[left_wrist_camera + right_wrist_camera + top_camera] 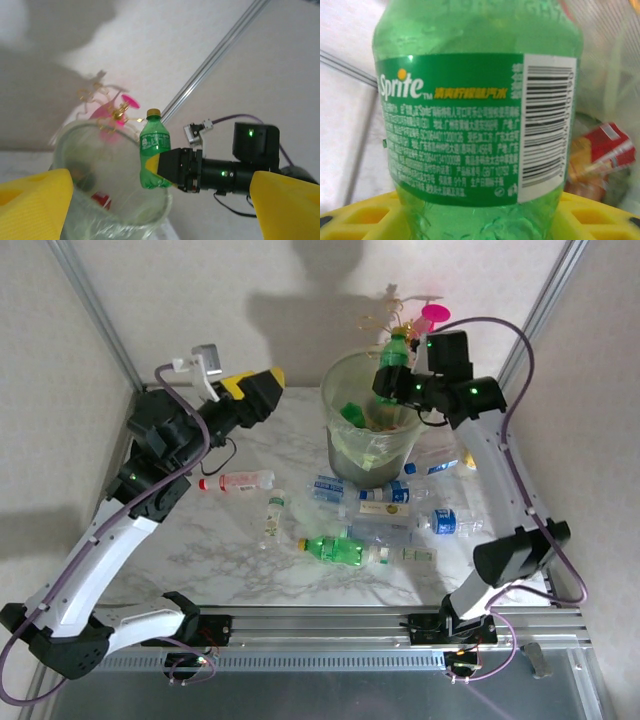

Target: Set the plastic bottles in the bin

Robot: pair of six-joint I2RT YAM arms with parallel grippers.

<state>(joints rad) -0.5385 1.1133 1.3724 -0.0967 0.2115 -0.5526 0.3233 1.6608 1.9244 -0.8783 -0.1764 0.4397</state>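
My right gripper (392, 380) is shut on a green Sprite bottle (397, 348), upright just above the rim of the pale green-grey bin (345, 445). In the right wrist view the green bottle (470, 125) stands between the yellow fingers (365, 217). In the left wrist view the same bottle (154, 150) hangs over the bin's rim (65, 137). My left gripper (272, 390) is raised left of the bin, open and holding nothing; its yellow fingers (35, 205) stand far apart. Several bottles lie on the table: a red-labelled one (235, 481), a green one (340, 550) and blue-labelled ones (443, 522).
A pink-and-gold ornament (432, 312) stands behind the bin by the back wall. Inside the bin lie a green bottle (352, 412) and something red-labelled (607, 145). Metal frame posts (95, 310) rise at both back corners. Bare marble (190, 550) spreads at the front left.
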